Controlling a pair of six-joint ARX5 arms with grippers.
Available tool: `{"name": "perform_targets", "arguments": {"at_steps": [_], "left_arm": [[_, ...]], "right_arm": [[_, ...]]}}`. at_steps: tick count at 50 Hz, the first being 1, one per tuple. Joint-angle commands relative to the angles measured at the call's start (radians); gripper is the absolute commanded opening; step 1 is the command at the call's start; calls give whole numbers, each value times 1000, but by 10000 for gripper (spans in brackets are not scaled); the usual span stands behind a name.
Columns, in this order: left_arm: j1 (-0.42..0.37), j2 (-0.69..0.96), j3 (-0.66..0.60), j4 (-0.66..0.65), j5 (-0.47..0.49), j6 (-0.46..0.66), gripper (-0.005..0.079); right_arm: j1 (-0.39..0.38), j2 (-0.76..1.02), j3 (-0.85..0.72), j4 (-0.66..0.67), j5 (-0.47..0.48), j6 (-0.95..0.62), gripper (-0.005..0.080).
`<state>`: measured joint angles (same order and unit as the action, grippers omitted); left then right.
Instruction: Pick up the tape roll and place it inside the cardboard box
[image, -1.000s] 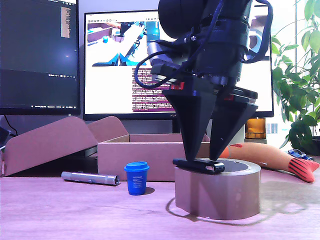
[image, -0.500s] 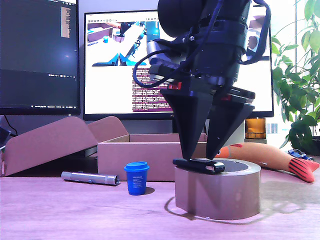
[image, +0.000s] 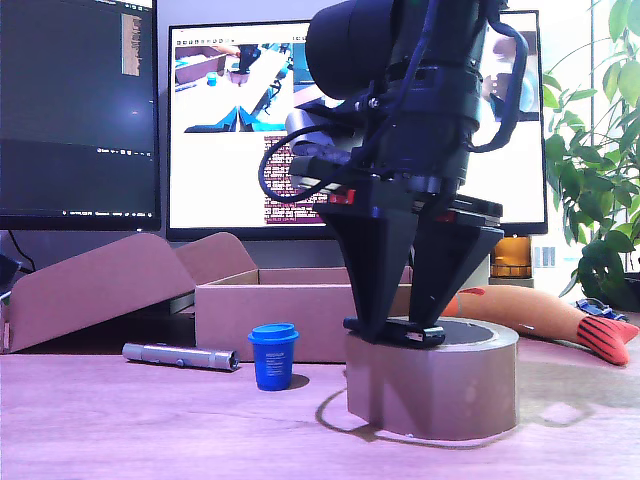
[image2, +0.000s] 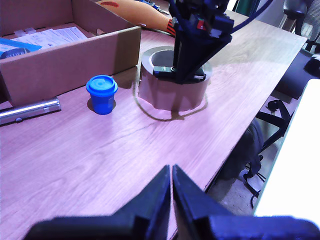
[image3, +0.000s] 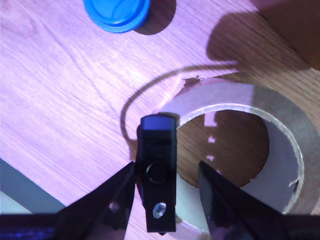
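Two monitors (image: 230, 120) stand side by side at the back of the exterior view, and below them, going from that view's left, a slanted flat cardboard piece (image: 95, 285) with rounded flaps leans on the wooden desk (image: 150, 420). In front of it a silver metal cylinder (image: 180, 356) lies flat on the desk, and just beyond its end stands a small blue cup (image: 272, 355) with its lid on. Behind the cup sits the cardboard box (image: 270, 315), low and open-topped; the first wrist view shows printed papers (image2: 47, 36) lying inside it. Next comes the tape roll (image: 432, 385), lying flat on the desk in front of the box's end toward the exterior view's right, outside the box and near the cup. My second gripper (image: 395, 332) stands straight above it, jaws pointing down and closed on the roll's wall at the side toward the cup, one jaw outside the roll and one in its hollow centre, with a small black block (image3: 158, 172) resting on the rim between them. Behind the roll lies an orange fish-shaped toy (image: 540, 315) with a red tail, and a leafy green plant (image: 595, 170) fills the exterior view's right edge. My first gripper (image2: 171, 192) hangs well apart from the roll over bare desk near the desk's edge, its jaws together and holding nothing.
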<state>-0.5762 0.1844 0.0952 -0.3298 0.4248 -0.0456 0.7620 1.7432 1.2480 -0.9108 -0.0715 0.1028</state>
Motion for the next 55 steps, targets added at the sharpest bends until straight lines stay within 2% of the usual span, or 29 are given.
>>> {"name": "perform_targets", "arguments": {"at_steps": [1, 7, 16, 25, 40, 55], "left_arm": [[-3, -3, -3, 7, -1, 5, -19], [-3, -3, -3, 8, -8, 5, -19], [-3, -3, -3, 8, -8, 5, -19], [-3, -3, -3, 8, -8, 5, -19], [-3, -3, -3, 7, -8, 5, -19], [-3, -3, -3, 6, -14, 10, -19]], "right_arm": [[7, 28, -8, -16, 4, -10, 315], [7, 28, -8, -21, 4, -24, 310], [7, 28, -8, -23, 3, -26, 224], [8, 28, -7, -27, 3, -25, 220], [10, 28, 38, -53, 3, -25, 155], [25, 28, 71, -63, -6, -24, 156]]}}
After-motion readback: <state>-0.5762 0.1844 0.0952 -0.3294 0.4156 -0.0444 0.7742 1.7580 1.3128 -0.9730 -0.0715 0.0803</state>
